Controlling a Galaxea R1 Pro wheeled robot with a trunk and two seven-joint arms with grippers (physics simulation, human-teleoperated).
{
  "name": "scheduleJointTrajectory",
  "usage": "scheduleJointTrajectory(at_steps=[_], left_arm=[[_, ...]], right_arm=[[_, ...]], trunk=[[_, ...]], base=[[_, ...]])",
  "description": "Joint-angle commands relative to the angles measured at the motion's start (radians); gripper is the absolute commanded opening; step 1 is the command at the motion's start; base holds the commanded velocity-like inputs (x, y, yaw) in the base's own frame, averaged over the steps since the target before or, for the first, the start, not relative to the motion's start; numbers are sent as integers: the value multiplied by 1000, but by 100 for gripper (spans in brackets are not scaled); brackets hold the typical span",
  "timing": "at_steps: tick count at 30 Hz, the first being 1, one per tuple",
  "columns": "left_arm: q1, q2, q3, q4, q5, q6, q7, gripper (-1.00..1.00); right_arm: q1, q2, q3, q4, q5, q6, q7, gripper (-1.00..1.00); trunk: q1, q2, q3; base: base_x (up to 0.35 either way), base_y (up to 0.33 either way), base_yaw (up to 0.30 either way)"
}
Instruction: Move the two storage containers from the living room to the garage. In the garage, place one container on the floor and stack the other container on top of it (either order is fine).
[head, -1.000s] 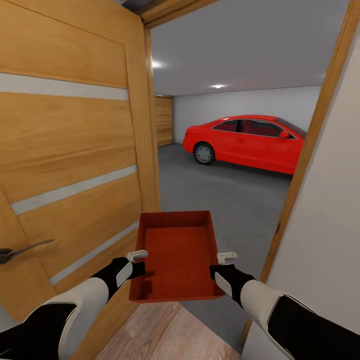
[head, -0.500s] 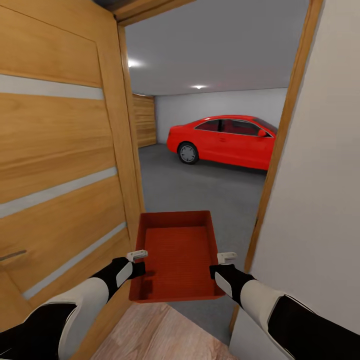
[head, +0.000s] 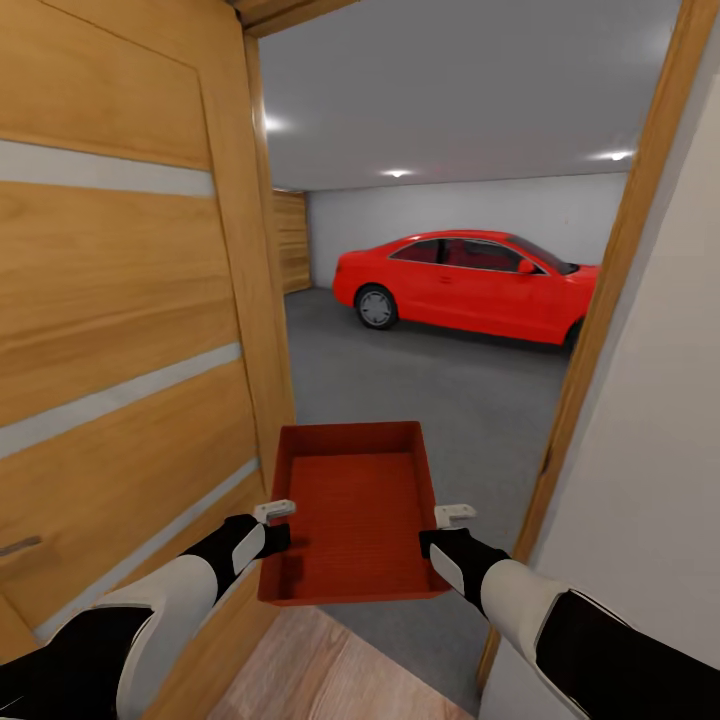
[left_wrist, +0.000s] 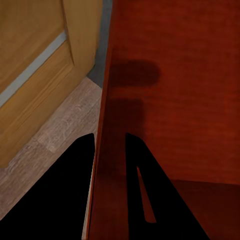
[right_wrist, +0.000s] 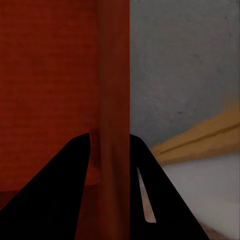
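Note:
I carry one orange-red open-top storage container (head: 352, 510) in front of me, level, in the doorway to the garage. My left gripper (head: 274, 522) is shut on its left wall, and the left wrist view shows both dark fingers (left_wrist: 145, 195) straddling the container's rim (left_wrist: 107, 165). My right gripper (head: 445, 525) is shut on its right wall; its fingers (right_wrist: 147, 195) clamp the rim (right_wrist: 114, 150) there too. Beyond the doorway lies the dark grey garage floor (head: 440, 390). The container is empty.
An open wooden door (head: 120, 320) stands close on my left, and the door frame (head: 610, 300) with a white wall (head: 660, 460) is close on my right. A red car (head: 465, 285) is parked at the far side of the garage. Wood plank flooring (head: 320, 670) is underfoot.
The view has swung right and then I moved forward a little, so the door edge and frame shifted in the picture. Both grippers keep the same hold on the container.

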Motion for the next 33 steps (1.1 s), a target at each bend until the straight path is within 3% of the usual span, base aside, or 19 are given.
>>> scheduleJointTrajectory(at_steps=[1,11,23,33], left_arm=[[0,-1,6,-3,-7,6,9,-100],[0,-1,6,-3,-7,6,9,-100],[0,-1,6,-3,-7,6,9,-100],[0,-1,6,-3,-7,6,9,-100]], right_arm=[[-1,10,9,-3,-6,6,-4,-100],[-1,11,10,-3,-5,6,-4,-100],[-1,12,9,-3,-7,6,-4,-100],[-1,13,10,-3,-6,6,-4,-100]], trunk=[[1,-2,-1],[1,-2,-1],[1,-2,-1],[1,-2,-1]], base=[[137,110,-110],[16,12,-215],[185,158,-30],[57,39,-224]])
